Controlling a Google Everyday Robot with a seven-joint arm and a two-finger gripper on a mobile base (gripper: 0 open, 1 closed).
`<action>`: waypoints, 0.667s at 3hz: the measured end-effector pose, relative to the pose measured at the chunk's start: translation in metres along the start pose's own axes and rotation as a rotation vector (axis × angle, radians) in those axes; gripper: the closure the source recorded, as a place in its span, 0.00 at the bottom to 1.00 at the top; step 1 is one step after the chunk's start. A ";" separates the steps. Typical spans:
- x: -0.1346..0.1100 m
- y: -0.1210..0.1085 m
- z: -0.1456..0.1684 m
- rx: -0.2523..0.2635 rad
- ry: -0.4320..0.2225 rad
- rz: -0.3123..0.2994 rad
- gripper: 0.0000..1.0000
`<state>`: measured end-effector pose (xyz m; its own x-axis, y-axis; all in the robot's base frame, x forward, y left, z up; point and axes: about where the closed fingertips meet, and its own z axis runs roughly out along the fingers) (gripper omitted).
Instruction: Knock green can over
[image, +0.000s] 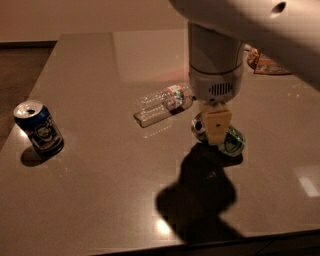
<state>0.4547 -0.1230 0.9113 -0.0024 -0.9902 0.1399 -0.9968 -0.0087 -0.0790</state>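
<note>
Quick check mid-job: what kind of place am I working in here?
Probably an indoor break room or lounge: a wide glossy table, a blue can standing on it, and a plastic bottle lying flat. The gripper is low at the green can, near the bottle.

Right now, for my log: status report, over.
Gripper low at green can. Green can lying on its side. Bottle nearby, not in the way.

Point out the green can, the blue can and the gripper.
Dark green aluminium drink can (234, 142): camera view, green side wall.
Blue aluminium can (40, 129) with white emblem: camera view, side wall.
Gripper (216, 131): camera view, beige lower end, in front of the green can.
</note>
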 end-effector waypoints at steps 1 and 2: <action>0.003 -0.003 0.012 -0.008 0.030 0.002 0.13; -0.001 -0.009 0.013 0.018 0.014 0.002 0.00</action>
<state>0.4652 -0.1236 0.8994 -0.0054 -0.9881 0.1535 -0.9953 -0.0096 -0.0966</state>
